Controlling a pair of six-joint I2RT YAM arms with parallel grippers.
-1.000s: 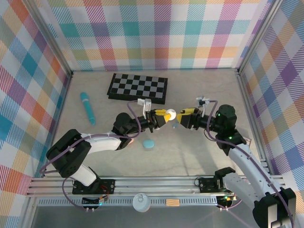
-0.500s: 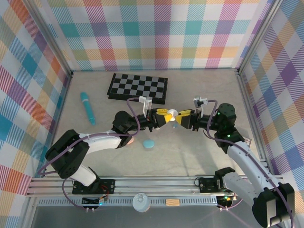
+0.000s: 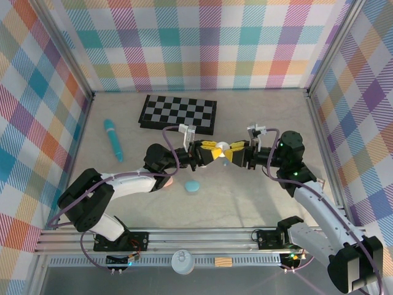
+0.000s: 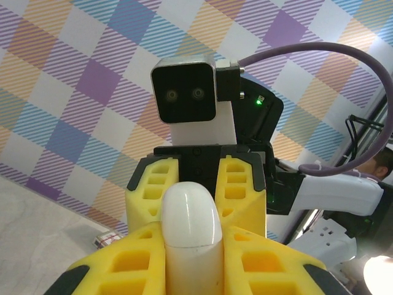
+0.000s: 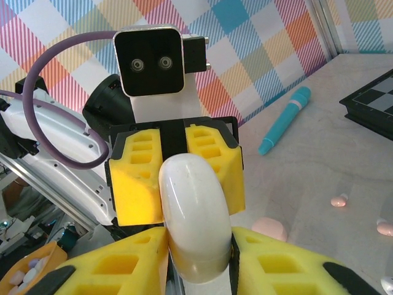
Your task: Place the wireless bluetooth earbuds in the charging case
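Note:
A white pebble-like charging case (image 3: pixel 221 147) hangs in the air over the table's middle, its lid closed. My left gripper (image 3: pixel 212 151) is shut on one end of it and my right gripper (image 3: pixel 233 152) is still closing around the other end, the two facing each other. In the left wrist view the case (image 4: pixel 190 227) stands between my yellow pads (image 4: pixel 110 270). In the right wrist view the case (image 5: pixel 193 215) is between that gripper's pads (image 5: pixel 288 270), not yet pinched. Two tiny pale pink earbuds (image 5: pixel 338 200) (image 5: pixel 385 228) lie on the table.
A light blue case (image 3: pixel 193 186) lies on the table in front of the grippers, and a pink case (image 5: pixel 270 228) sits below the left arm. A teal stick (image 3: pixel 113 139) lies at the left. A chessboard (image 3: pixel 178 114) lies at the back.
My right gripper has moved left up to the white case and is closing on its free end. The left gripper has kept its grip and shifted slightly toward the back.

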